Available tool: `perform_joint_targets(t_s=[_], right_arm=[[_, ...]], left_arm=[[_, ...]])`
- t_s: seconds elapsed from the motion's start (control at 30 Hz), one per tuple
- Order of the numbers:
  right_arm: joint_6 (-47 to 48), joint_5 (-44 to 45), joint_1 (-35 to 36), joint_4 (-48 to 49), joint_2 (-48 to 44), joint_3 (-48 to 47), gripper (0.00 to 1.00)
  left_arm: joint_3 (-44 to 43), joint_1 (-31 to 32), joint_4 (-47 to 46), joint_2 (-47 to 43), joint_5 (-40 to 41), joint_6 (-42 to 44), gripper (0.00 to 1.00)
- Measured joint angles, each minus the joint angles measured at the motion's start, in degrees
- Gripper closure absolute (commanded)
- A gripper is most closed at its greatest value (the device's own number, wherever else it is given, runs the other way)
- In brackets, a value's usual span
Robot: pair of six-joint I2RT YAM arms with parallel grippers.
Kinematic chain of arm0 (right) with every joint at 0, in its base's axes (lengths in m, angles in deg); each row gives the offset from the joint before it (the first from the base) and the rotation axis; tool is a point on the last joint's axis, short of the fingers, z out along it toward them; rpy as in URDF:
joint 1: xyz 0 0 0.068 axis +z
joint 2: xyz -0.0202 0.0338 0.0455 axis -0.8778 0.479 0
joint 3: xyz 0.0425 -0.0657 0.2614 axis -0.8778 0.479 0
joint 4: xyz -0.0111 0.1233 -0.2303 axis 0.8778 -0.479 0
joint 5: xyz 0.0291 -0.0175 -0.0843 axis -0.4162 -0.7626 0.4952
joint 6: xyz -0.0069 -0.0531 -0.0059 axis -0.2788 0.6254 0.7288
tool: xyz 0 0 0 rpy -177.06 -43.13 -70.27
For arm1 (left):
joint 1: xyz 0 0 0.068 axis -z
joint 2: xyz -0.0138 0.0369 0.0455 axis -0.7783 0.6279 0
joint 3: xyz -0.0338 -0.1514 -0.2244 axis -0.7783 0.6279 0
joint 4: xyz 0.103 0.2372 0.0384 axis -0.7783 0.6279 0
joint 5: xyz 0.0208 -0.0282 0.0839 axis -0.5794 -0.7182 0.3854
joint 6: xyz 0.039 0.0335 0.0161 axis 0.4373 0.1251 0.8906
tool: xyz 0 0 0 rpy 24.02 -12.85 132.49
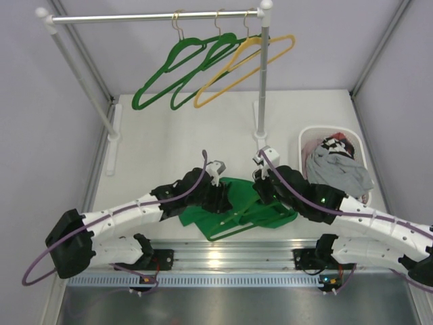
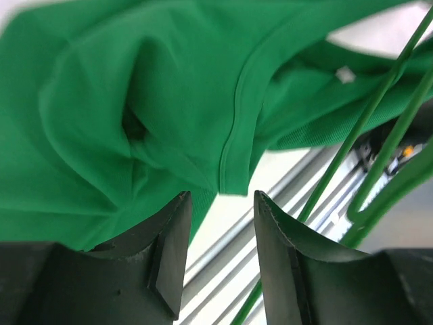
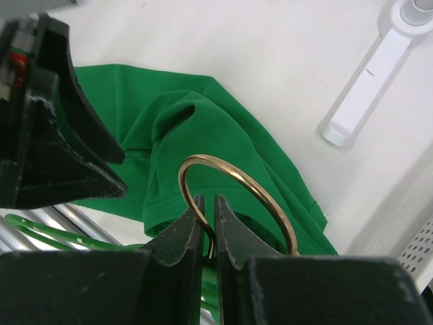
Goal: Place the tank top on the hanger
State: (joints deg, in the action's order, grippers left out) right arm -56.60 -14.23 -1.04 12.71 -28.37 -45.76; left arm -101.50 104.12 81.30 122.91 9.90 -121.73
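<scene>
My right pincer (image 3: 208, 203) is clamped on the gold hook (image 3: 233, 175) of the hanger (image 2: 396, 186); my left pincer (image 2: 220, 203) stands half open, holding nothing, just below the hem of the tank top (image 1: 238, 193), which lies bunched mid near edge of the tabletop (image 1: 169, 135)

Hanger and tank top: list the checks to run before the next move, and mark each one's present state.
1. Right gripper shut on the hanger's hook: ok, jaws pinch the metal loop.
2. Left gripper holding the tank top: not ok, jaws apart with nothing between them and cloth just beyond the fingertips.
3. Hanger arm threaded through a strap: cannot tell, folds hide it.
4. Room on the rail: ok, its left part carries nothing.
</scene>
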Motion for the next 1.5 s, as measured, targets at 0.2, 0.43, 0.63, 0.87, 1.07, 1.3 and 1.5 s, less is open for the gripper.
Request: perform_joint_targets(t_s=[0.2, 0.43, 0.63, 0.87, 1.07, 1.3, 1.5], right_arm=[[0.0, 0.0, 0.0, 0.22, -0.39, 0.37, 1.0], [-0.02, -0.02, 0.0, 0.09, -0.42, 0.37, 1.0], [-0.02, 0.0, 0.0, 0.09, -0.5, 0.37, 1.0], [-0.07, 0.07, 0.0, 0.15, -0.52, 0.42, 1.0], [-0.11, 0.22, 0.0, 0.24, -0.52, 0.44, 1.0], [-0.17, 0.35, 0.0, 0.24, -0.52, 0.44, 1.0], [-0.7, 1.51, 0.0, 0.2, -0.52, 0.44, 1.0]], left_arm=[[-0.09, 0.0, 2.16, 6.12, -8.72, 0.22, 0.52], [-0.17, 0.0, 1.2, 9.99, -13.44, 0.26, 0.5], [-0.2, 0.02, 0.79, 12.85, -13.33, 0.13, 0.49], [-0.31, 0.31, -1.44, 14.4, -10.91, -0.68, 0.49], [-0.31, 0.35, -4.46, 16.52, -9.49, -1.86, 0.51], [-0.31, 0.39, -6.45, 18.91, -8.11, -3.08, 0.77], [-0.31, 0.39, -7.32, 19.23, -6.91, -3.43, 1.0]])
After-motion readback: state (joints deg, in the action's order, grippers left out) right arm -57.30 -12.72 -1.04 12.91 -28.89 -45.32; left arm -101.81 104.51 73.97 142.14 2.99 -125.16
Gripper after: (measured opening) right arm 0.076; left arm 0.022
